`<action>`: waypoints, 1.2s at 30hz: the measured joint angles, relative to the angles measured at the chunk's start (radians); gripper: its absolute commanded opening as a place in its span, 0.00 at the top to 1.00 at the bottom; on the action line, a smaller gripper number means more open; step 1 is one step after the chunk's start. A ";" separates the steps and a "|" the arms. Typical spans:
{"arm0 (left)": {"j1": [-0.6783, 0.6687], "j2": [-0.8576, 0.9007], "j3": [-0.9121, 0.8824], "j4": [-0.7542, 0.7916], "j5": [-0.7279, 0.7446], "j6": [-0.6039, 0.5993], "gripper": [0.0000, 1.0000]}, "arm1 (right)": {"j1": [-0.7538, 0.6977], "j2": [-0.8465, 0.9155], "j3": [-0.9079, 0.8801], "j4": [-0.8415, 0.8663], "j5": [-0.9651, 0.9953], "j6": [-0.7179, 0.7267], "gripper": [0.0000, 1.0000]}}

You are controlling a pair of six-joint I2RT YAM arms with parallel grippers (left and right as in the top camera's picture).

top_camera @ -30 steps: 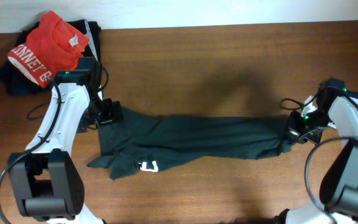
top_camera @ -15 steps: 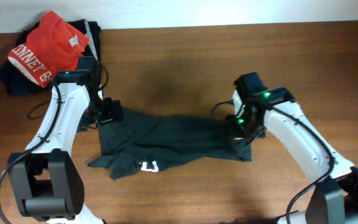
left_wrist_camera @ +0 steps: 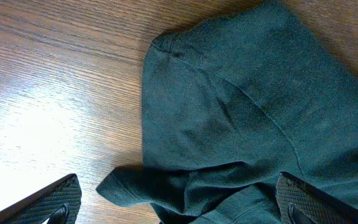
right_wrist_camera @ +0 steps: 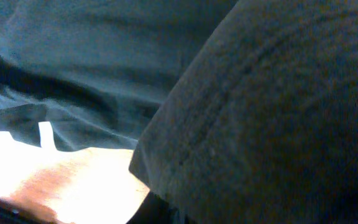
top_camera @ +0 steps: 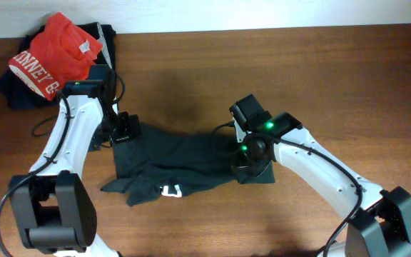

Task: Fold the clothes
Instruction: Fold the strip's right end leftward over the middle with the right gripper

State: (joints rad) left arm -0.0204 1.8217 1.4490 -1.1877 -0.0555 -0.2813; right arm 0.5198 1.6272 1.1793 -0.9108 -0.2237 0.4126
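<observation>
The charcoal T-shirt (top_camera: 184, 160) lies bunched across the middle of the table, with a bit of white lettering (top_camera: 171, 190) at its front edge. My left gripper (top_camera: 123, 132) sits at the shirt's back left corner. In the left wrist view its fingers (left_wrist_camera: 179, 211) are spread wide open over the fabric (left_wrist_camera: 241, 106). My right gripper (top_camera: 252, 168) is shut on the shirt's right end and holds it folded in over the middle. In the right wrist view dark cloth (right_wrist_camera: 272, 112) covers the fingers, and the lettering (right_wrist_camera: 45, 134) shows at the left.
A red shirt with white lettering (top_camera: 56, 53) lies on dark folded garments (top_camera: 16, 96) at the back left corner. Bare wooden table (top_camera: 348, 78) lies to the right and behind the T-shirt.
My right gripper has swept left from the table's right side, carrying the shirt's right end over its middle, so the shirt is now much shorter. The left arm has not moved.
</observation>
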 measured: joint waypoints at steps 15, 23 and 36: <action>0.000 0.000 0.000 0.000 0.000 0.000 0.01 | -0.117 0.011 0.057 -0.100 -0.018 -0.054 0.89; 0.000 0.000 -0.001 0.000 0.000 0.000 0.01 | 0.077 0.183 -0.077 0.182 -0.057 0.055 0.89; 0.000 0.000 -0.002 0.000 0.000 0.000 0.01 | -0.046 0.145 0.297 -0.277 0.082 -0.069 0.54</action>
State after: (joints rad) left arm -0.0204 1.8217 1.4471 -1.1873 -0.0555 -0.2813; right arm 0.4736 1.7725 1.4765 -1.1877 -0.1421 0.3435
